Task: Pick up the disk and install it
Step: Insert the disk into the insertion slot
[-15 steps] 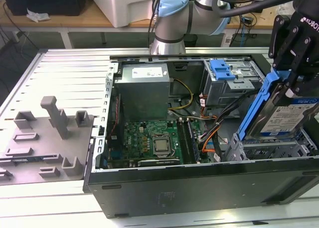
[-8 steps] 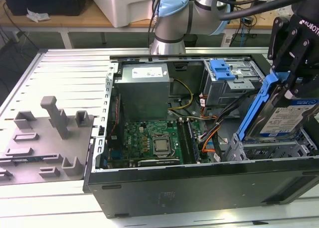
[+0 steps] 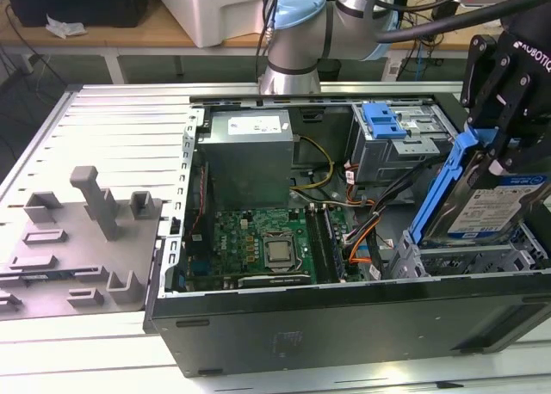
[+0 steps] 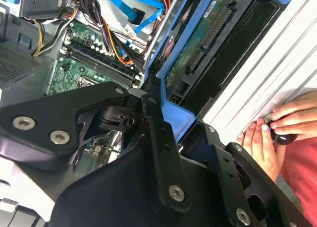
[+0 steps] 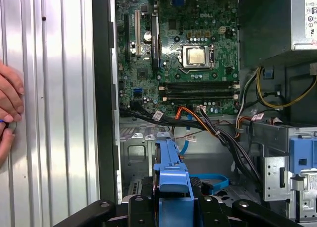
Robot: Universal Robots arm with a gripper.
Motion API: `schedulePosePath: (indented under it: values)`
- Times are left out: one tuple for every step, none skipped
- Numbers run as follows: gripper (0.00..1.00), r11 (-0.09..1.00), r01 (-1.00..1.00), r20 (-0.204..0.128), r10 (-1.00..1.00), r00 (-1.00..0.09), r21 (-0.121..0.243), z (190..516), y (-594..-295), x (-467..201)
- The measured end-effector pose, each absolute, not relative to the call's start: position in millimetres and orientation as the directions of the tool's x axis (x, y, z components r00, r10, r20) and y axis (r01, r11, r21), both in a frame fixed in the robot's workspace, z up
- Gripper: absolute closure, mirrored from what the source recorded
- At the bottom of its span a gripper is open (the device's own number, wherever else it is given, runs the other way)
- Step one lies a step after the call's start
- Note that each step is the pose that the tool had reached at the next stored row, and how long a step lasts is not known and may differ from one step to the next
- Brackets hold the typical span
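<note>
The black robot gripper is clamped on the disk, a flat silver hard drive with a white-and-blue label in a blue plastic carrier bracket. In the exterior view the disk hangs tilted. Its high end is in the gripper and its low edge is at the grey metal drive cage, in the corner of the open black computer case on the exterior view's right. Whether it is seated there I cannot tell.

That view shows the labelled face. The second wrist view shows the other face of the disk, with its green circuit board and connector row. The first wrist view sees the blue bracket edge-on between the black fingers, lower in the picture than the green motherboard.

Both wrist views show a person's hand on the ribbed silver metal table beside the case.
</note>
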State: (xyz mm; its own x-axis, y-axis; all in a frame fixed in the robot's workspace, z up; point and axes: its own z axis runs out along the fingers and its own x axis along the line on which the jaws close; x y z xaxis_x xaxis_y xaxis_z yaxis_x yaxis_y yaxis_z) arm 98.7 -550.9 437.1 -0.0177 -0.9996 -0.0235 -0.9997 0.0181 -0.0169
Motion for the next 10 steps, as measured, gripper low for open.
schedulePosePath:
  values:
    - [0.63, 0.018, -1.000, -0.024, -1.000, -0.018, -0.017, 436.7, -550.9, 98.7]
    - [0.63, 0.018, -1.000, -0.024, -1.000, -0.018, -0.017, 436.3, -550.9, 98.7]
    - [0.63, 0.018, -1.000, -0.024, -1.000, -0.018, -0.017, 435.8, -550.9, 98.7]
    - [0.63, 0.018, -1.000, -0.024, -1.000, -0.018, -0.017, 435.4, -550.9, 98.7]
    - [0.63, 0.018, -1.000, -0.024, -1.000, -0.018, -0.017, 434.6, -550.9, 98.7]
    - [0.63, 0.018, -1.000, -0.023, -1.000, -0.018, -0.017, 434.2, -550.9, 98.7]
    - [0.63, 0.018, -1.000, -0.024, -1.000, -0.018, -0.017, 433.7, -550.9, 98.7]
    - [0.63, 0.018, -1.000, -0.024, -1.000, -0.018, -0.017, 433.0, -550.9, 98.7]
    - [0.63, 0.018, -1.000, -0.024, -1.000, -0.018, -0.017, 432.4, -550.9, 98.7]
    - [0.63, 0.018, -1.000, -0.024, -1.000, -0.018, -0.017, 431.9, -550.9, 98.7]
